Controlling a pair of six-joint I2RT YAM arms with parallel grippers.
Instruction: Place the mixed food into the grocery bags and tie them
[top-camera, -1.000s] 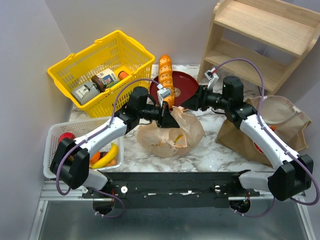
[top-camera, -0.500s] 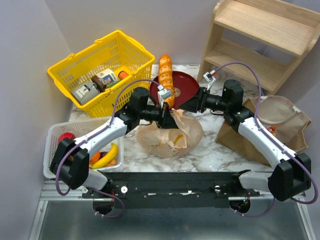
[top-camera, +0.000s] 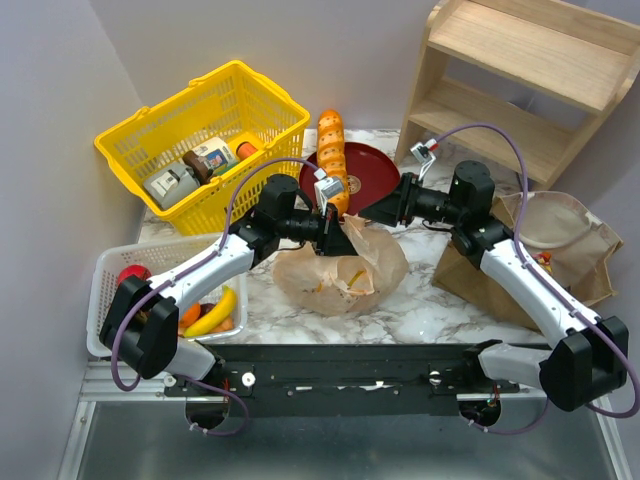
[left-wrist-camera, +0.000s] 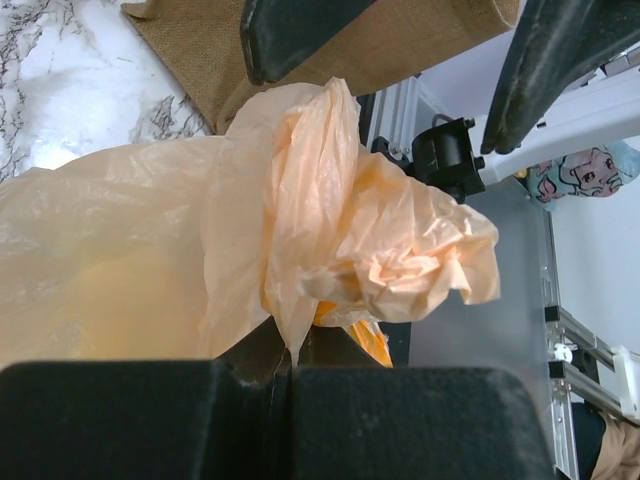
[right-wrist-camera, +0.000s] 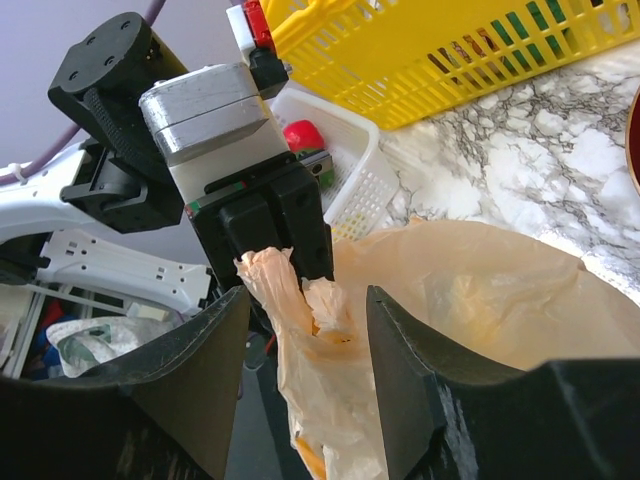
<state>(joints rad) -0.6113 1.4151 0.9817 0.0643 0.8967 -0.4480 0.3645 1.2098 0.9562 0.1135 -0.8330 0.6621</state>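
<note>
The tan plastic bag (top-camera: 345, 270) sits mid-table with orange food (top-camera: 335, 285) showing through it. My left gripper (top-camera: 335, 225) is shut on the bag's gathered top (left-wrist-camera: 340, 230), pinched at the jaws (left-wrist-camera: 275, 375). My right gripper (top-camera: 378, 210) is open, its fingers (right-wrist-camera: 190, 370) on either side of the twisted plastic (right-wrist-camera: 290, 300) without touching it. The brown paper bag (top-camera: 570, 250) lies at the right behind the right arm. A banana (top-camera: 212, 315) and small fruit lie in the white tray.
The white mesh tray (top-camera: 110, 270) is at the near left. Behind it stands a yellow basket (top-camera: 200, 140) of bottles and jars. A red plate (top-camera: 365, 170) and a long loaf (top-camera: 332, 150) lie behind the bag. A wooden shelf (top-camera: 520, 80) stands at the back right.
The right arm's wrist has shifted slightly to the right. Its open fingers stay around the bag top. The left gripper keeps its hold in the same place.
</note>
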